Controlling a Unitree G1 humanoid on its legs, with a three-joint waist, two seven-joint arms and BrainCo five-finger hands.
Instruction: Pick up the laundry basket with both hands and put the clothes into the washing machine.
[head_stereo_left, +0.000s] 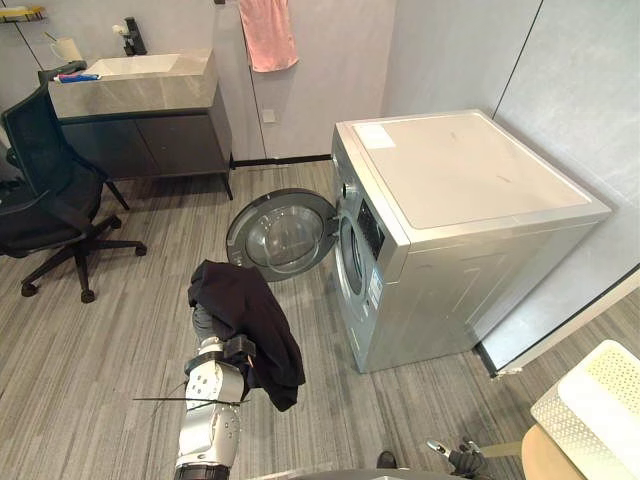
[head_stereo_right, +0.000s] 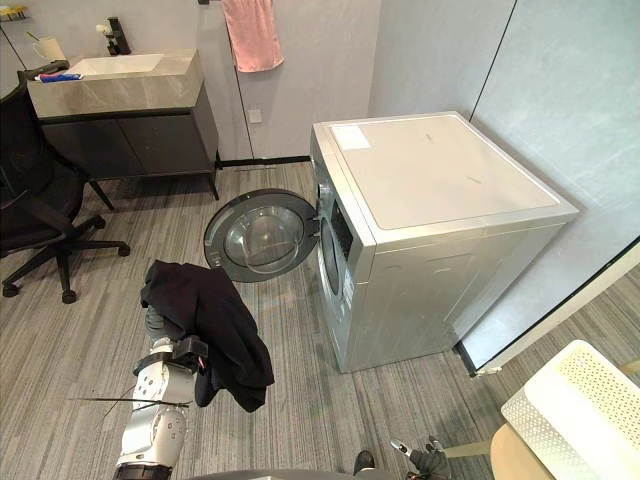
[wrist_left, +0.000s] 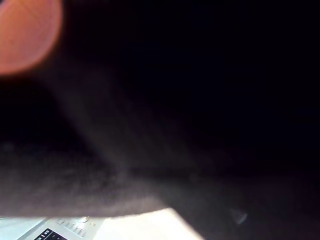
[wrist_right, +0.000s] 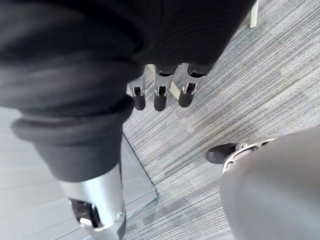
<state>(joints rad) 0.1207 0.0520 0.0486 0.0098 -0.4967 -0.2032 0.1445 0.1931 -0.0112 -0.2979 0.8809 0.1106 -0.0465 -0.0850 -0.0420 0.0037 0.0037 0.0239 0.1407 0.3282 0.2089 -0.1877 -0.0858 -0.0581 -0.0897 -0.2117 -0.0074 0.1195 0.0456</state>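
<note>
We carry a black garment (head_stereo_left: 245, 325) draped over our left hand (head_stereo_left: 204, 322), near the washing machine (head_stereo_left: 470, 190), whose door (head_stereo_left: 285, 235) stands open. How that hand grips under the cloth we cannot tell. Our right hand (wrist_right: 160, 95) hangs low and empty, fingers straight and slightly apart. The white laundry basket (head_stereo_left: 600, 400) sits well apart on our right. We judge that the garment has not yet gone into the drum.
</note>
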